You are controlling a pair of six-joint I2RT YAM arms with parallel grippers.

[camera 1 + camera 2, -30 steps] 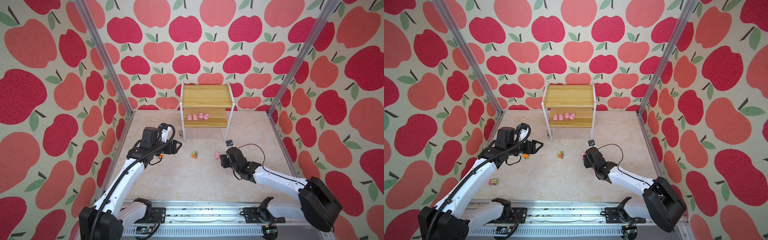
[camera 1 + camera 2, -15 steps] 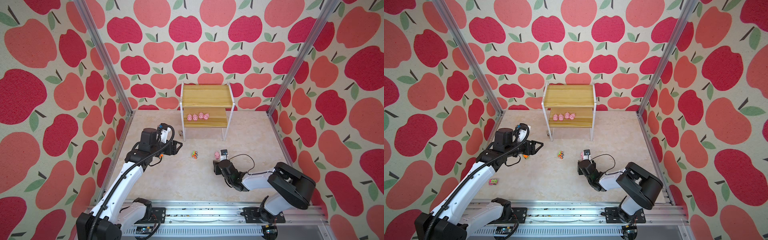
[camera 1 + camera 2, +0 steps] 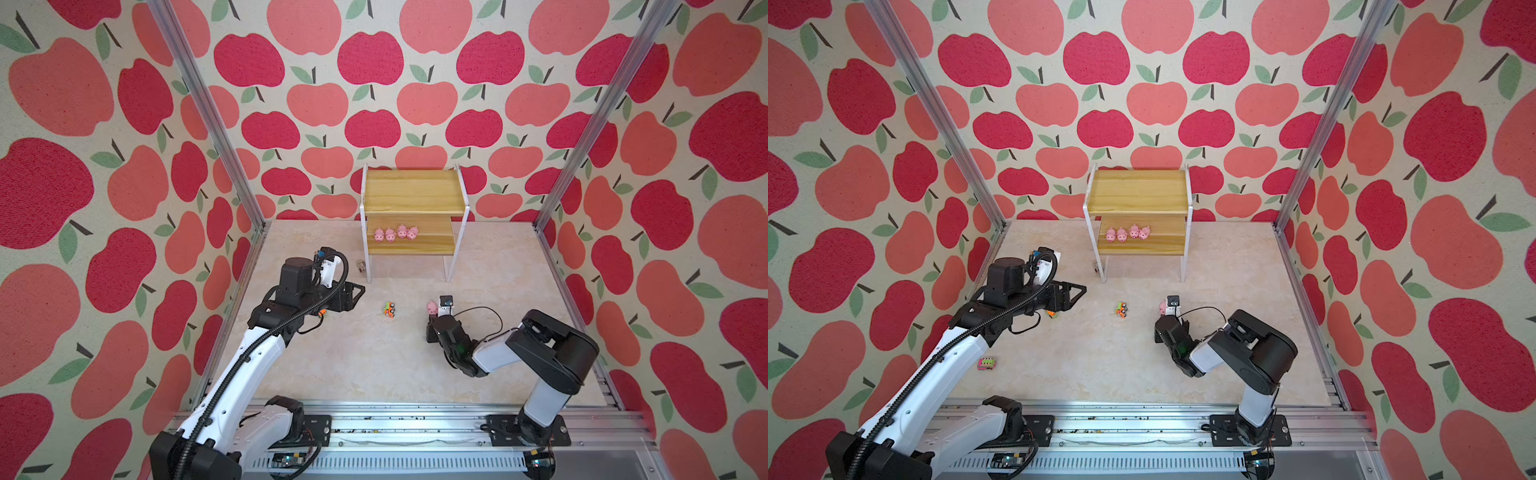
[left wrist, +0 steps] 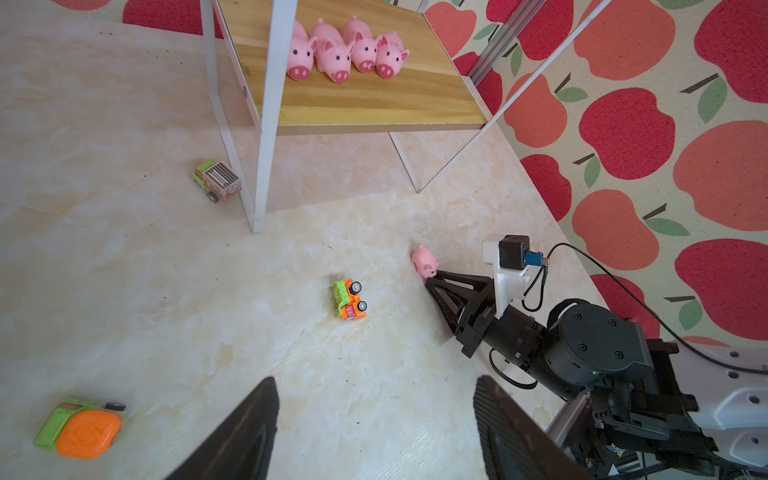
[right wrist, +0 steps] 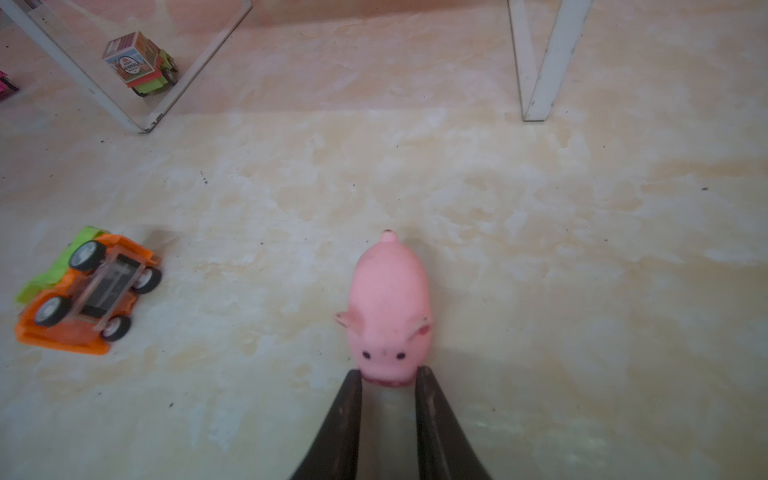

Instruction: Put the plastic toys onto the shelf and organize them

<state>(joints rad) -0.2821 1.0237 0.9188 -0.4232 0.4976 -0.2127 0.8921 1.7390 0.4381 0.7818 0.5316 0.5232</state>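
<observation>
A pink pig (image 5: 388, 307) lies on the floor, and my right gripper (image 5: 388, 376) is closing on its snout; both top views show this pig (image 3: 432, 307) (image 3: 1162, 306) just beyond the fingertips. Several more pigs (image 3: 395, 233) stand in a row on the lower board of the shelf (image 3: 413, 191). An orange-and-green truck (image 3: 389, 310) (image 5: 83, 291) lies tipped over mid-floor. My left gripper (image 4: 376, 380) hangs open above bare floor at the left (image 3: 359, 291). A round orange-and-green toy truck (image 4: 81, 428) sits beside it.
A box-bodied truck (image 4: 217, 181) stands by the shelf's front left leg (image 4: 259, 199). A pink-and-green truck (image 3: 986, 363) lies near the left arm's forearm. Apple-patterned walls and metal posts close in the floor on three sides.
My right arm folded back toward its base while the gripper stayed at the pig, and its jaws were closing onto the snout. The left arm barely moved.
</observation>
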